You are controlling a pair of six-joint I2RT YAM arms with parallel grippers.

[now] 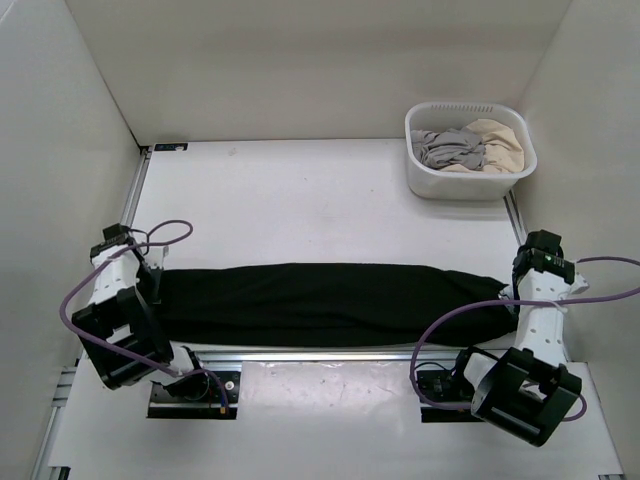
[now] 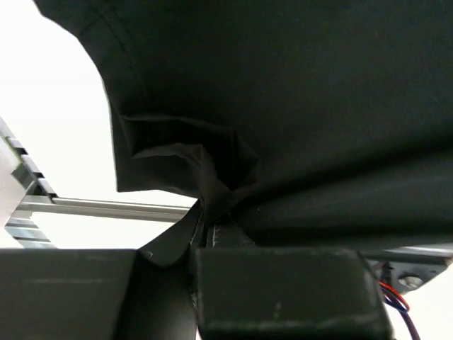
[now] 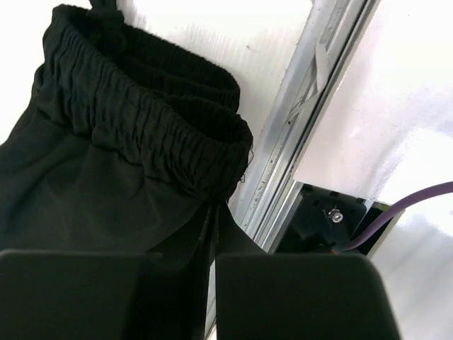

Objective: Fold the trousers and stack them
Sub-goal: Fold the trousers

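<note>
The black trousers [image 1: 320, 303] lie stretched in a long band across the near part of the table, folded lengthwise, with the elastic waistband [image 3: 141, 120] at the right end. My left gripper [image 1: 155, 283] is shut on the leg end of the trousers [image 2: 283, 106], with cloth bunched between the fingertips [image 2: 212, 212]. My right gripper [image 1: 513, 290] is shut on the waistband edge, with the fabric pinched between the fingers [image 3: 233, 234]. Both ends are held just above the table.
A white basket [image 1: 470, 178] at the back right holds a grey garment [image 1: 450, 148] and a beige garment [image 1: 500, 142]. An aluminium rail [image 1: 320, 352] runs along the near edge under the trousers. White walls enclose the table on three sides.
</note>
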